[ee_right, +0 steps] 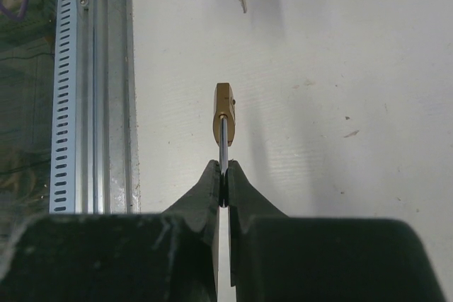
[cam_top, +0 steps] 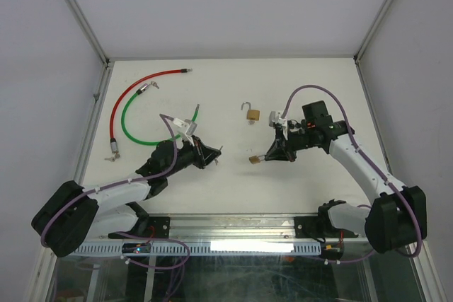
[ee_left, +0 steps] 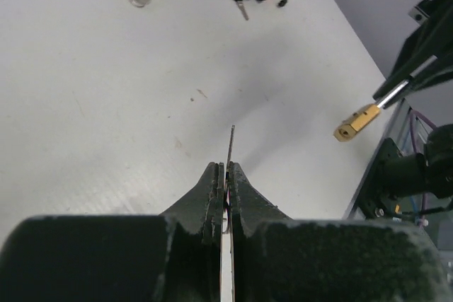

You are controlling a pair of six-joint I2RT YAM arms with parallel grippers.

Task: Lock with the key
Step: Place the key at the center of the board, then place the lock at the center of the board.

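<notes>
Two arms (cam_top: 134,187) reach inward: left jaws pinch key (ee_left: 231,148), right jaws padlock (ee_right: 225,113).

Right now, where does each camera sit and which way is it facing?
Top external: above, behind the bases, looking down on the table; left arm, right arm, left hand and right hand show.
Left wrist: on the left arm, facing the right arm; own fingers shut on the key.
Right wrist: faces leftward along the near rail; own fingers shut on the shackle of the held padlock.
Shared: all three see that held padlock.
</notes>
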